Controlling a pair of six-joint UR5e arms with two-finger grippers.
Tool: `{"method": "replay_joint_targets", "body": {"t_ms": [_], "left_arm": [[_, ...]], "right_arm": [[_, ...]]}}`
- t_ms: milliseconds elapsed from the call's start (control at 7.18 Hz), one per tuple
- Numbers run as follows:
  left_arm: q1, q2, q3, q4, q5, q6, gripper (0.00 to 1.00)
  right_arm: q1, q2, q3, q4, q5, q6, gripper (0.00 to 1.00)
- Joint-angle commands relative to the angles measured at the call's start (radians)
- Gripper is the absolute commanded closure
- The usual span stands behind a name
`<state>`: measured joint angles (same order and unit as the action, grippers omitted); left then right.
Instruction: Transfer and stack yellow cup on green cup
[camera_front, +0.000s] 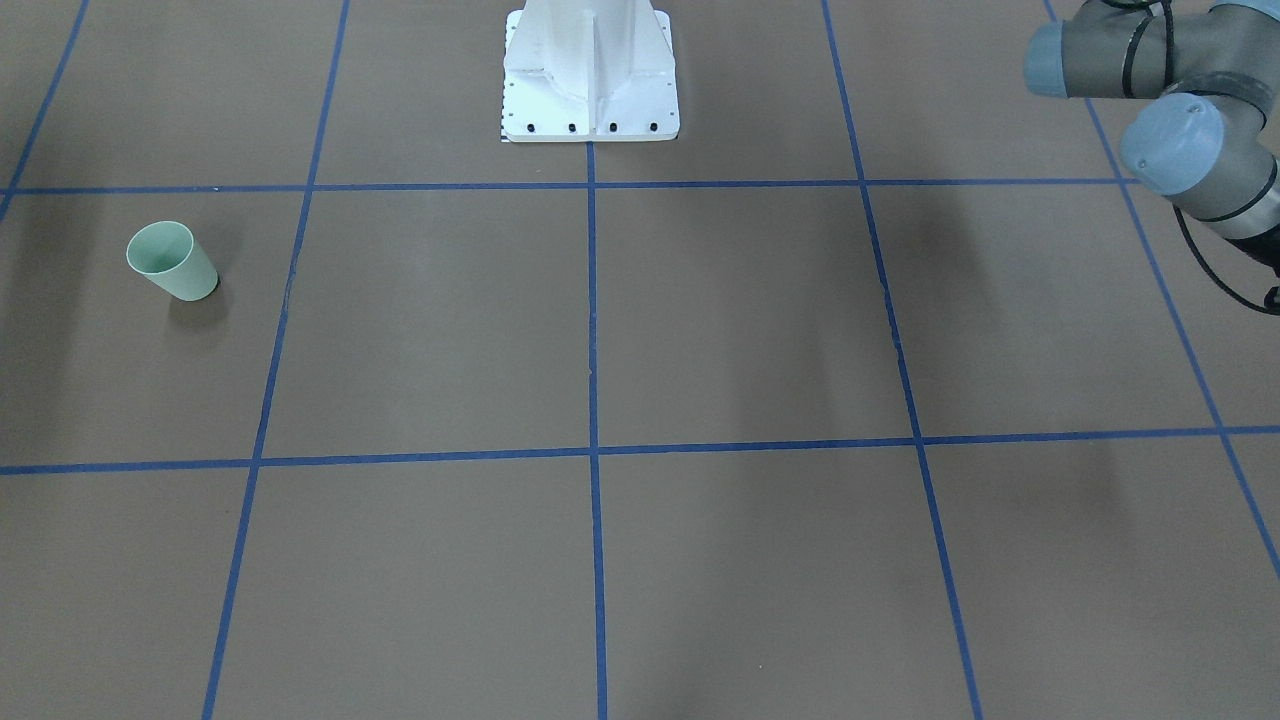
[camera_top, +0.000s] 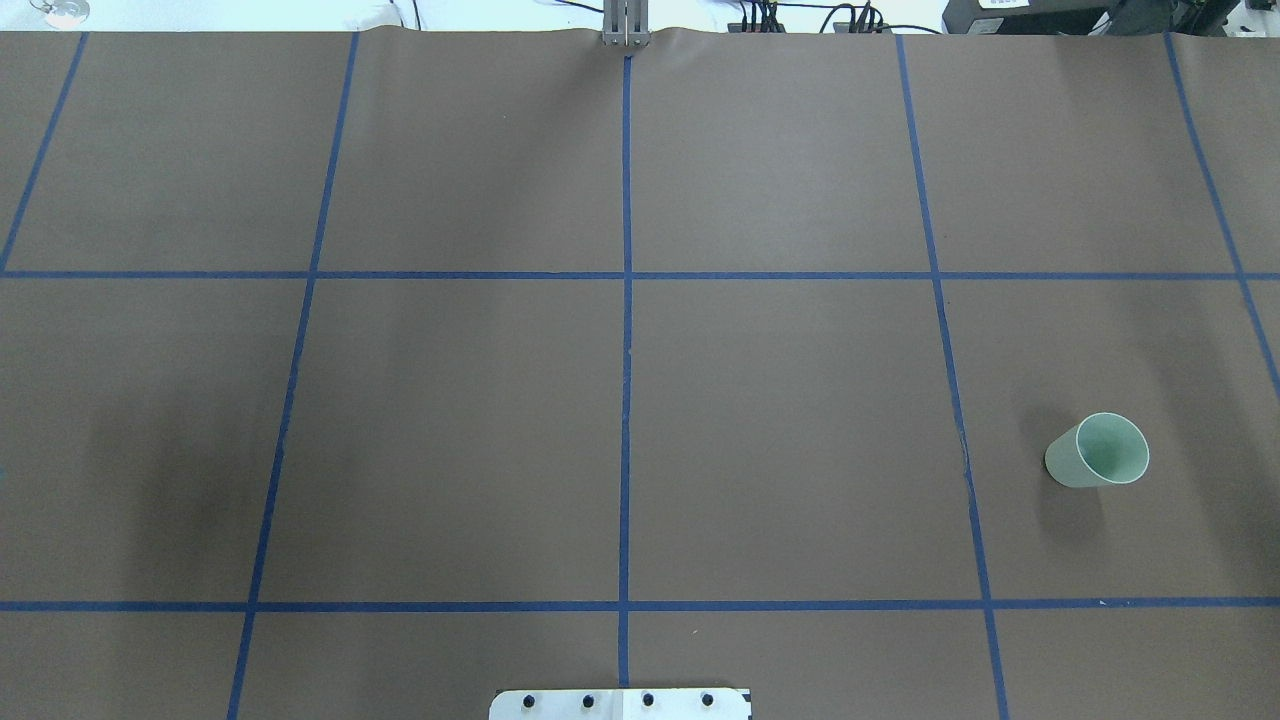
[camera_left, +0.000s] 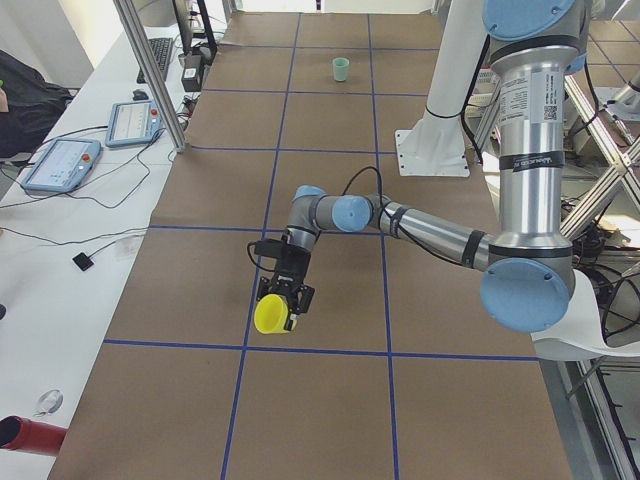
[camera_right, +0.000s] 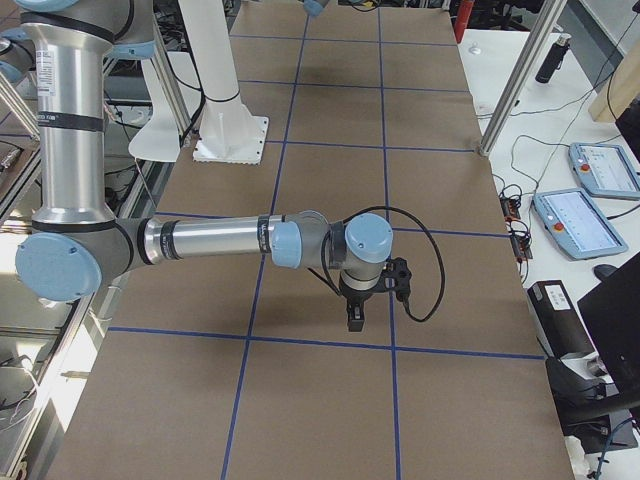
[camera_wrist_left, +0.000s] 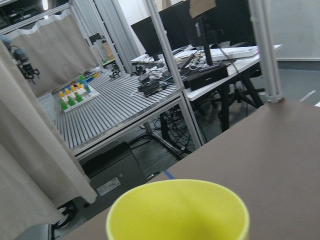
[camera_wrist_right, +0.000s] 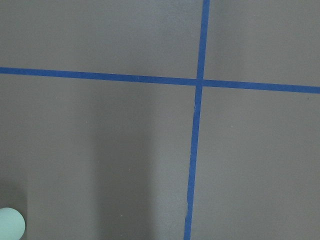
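Table: wide brown paper-covered table, ruled into big squares by blue tape; the white robot pedestal stands at the middle of one long edge.
Left arm: the left arm reaches low over the left end of the table, beyond the overhead view's edge.
Right arm: the right arm is stretched out over the right part, its wrist pointing straight down.
Left gripper: shown only from the side, its jaws partly open around what they hold. A small tapered bright yellow plastic cup is held between its fingertips.
Right gripper: also shown only from the side, spread unreadable. Nothing shows at its tips.
Yellow cup: tilted, mouth turned toward the table's left end, long axis across the gripper. Its rim fills the bottom of the left wrist view.
Green cup: small pale mint-green plastic tumbler, upright on the right part of the table, mouth up.
Relation: the green cup lies far right of the left gripper, with the whole middle of the table between. The right gripper is nearer to it, and its camera catches the rim at a corner. A hand-over looks needed.
Contents: green cup empty. The part of the yellow cup's inside in view holds nothing.
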<state>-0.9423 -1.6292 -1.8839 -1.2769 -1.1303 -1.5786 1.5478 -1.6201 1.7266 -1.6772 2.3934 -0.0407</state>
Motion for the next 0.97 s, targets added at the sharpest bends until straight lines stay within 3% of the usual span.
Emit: {"method": "replay_joint_targets", "body": {"t_ms": [0,278,418,557,696,835], "left_arm": [[0.031,-0.191,0.018,-0.009,0.001,0.061,1.00],[0.138,-0.379,0.037,-0.056,-0.008,0.058,1.00],[0.220,-0.409,0.046,-0.205,-0.008,0.096,1.00],[0.264,-0.415,0.083,-0.378,-0.008,0.252,1.00],[0.275,-0.416,0.135,-0.614,-0.016,0.376,1.00],[0.316,-0.409,0.203,-0.856,-0.084,0.452,1.00]], "right_arm": [[0.000,0.003,-0.002,0.001,0.001,0.002,0.00],[0.000,0.032,0.011,0.001,0.003,-0.007,0.00],[0.000,0.031,0.024,0.001,0.001,-0.004,0.00],[0.000,0.031,0.036,0.001,0.004,0.019,0.00],[0.000,0.043,0.044,0.001,0.009,0.034,0.00],[-0.008,0.087,0.079,-0.010,-0.006,0.032,0.00]]}}
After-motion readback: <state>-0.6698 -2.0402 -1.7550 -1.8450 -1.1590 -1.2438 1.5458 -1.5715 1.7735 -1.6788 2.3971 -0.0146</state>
